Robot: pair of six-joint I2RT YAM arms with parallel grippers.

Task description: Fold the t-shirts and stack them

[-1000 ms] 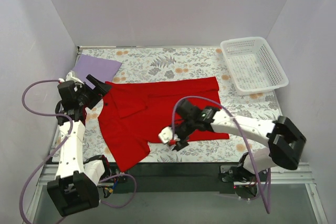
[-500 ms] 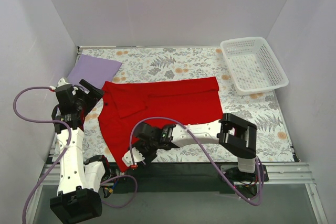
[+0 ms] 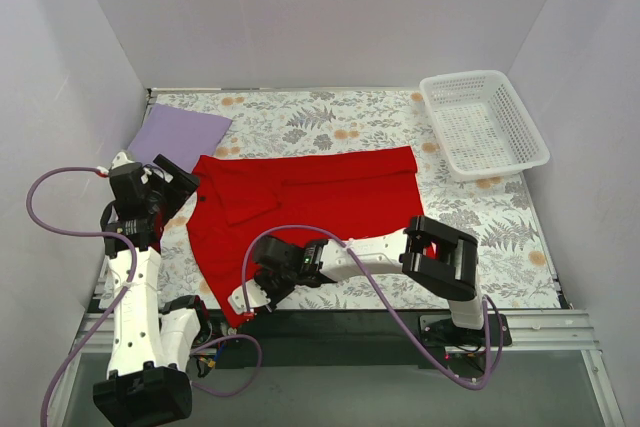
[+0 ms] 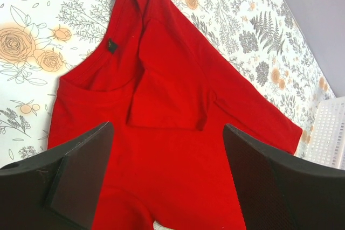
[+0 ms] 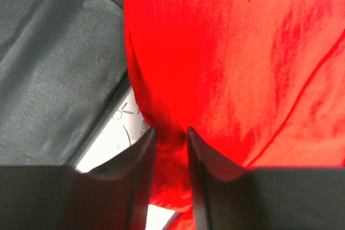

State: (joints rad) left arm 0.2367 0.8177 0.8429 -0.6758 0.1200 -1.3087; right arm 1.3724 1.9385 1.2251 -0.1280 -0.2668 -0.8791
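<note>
The red t-shirt (image 3: 300,197) lies spread across the floral table, its collar to the left and one sleeve folded in. My right gripper (image 3: 245,307) reaches across to the shirt's near-left corner at the table's front edge. In the right wrist view its fingers (image 5: 144,149) are shut on a bunch of the red cloth (image 5: 232,52). My left gripper (image 3: 183,173) is open and empty, held above the table just left of the collar; its view looks down on the shirt (image 4: 172,149). The lilac t-shirt (image 3: 180,132) lies folded at the far left corner.
A white lattice basket (image 3: 483,124) stands at the far right, and its corner shows in the left wrist view (image 4: 331,138). The black table rim (image 5: 54,79) runs right beside the gripped corner. Walls close in the left, back and right.
My right arm has swept left from the middle of the shirt's near edge to its near-left corner and now pinches the cloth there. My left gripper drew slightly left.
</note>
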